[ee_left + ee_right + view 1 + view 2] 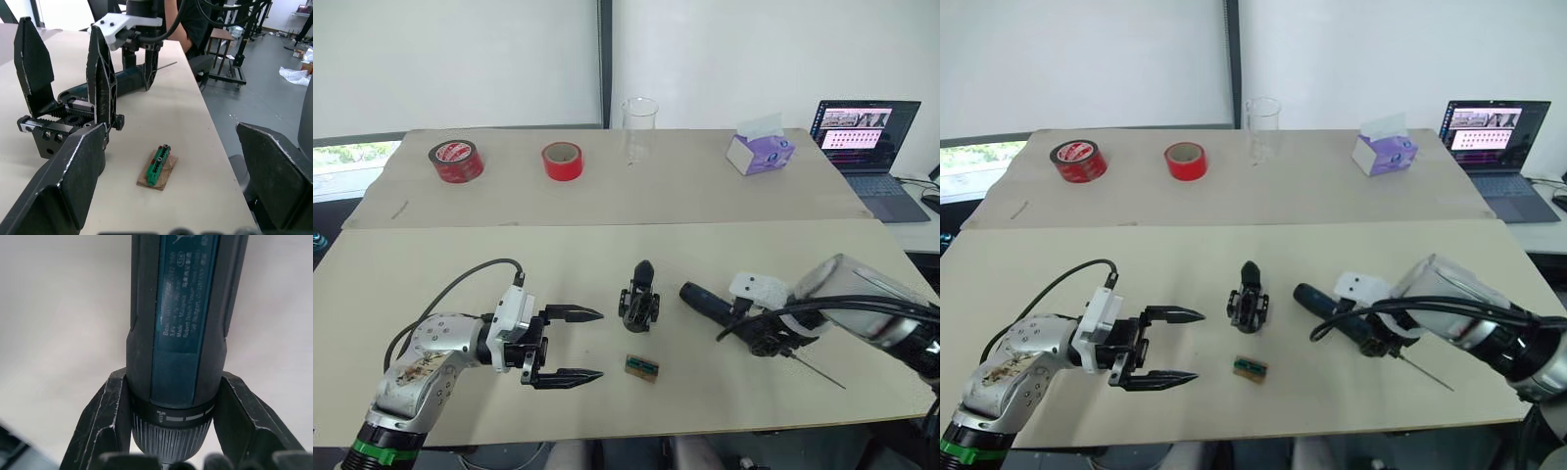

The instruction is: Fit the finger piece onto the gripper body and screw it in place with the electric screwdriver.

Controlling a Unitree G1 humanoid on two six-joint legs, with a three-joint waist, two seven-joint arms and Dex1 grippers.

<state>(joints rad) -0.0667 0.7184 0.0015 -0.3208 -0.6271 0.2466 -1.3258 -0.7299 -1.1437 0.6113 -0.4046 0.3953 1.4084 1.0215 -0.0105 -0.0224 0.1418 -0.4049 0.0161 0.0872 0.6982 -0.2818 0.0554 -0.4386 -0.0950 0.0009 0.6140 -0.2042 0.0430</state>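
The right hand (766,328) clamped the screwdriver (744,315) near the worktop's (607,264) front edge, bit angled toward that edge, seemingly readying to fasten, while the left hand (576,344) hung released beside the mid-worktop gripper body (639,299).

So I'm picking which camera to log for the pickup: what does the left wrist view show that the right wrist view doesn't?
Left wrist view alone: the gripper body on the table, the small green-and-brown block nearer the edge, the open left gripper, a person and stands behind. Right wrist view alone: the printed label on the tool's barrel and its ribbed collar between the fingers. Both: the right gripper closed around the electric screwdriver.
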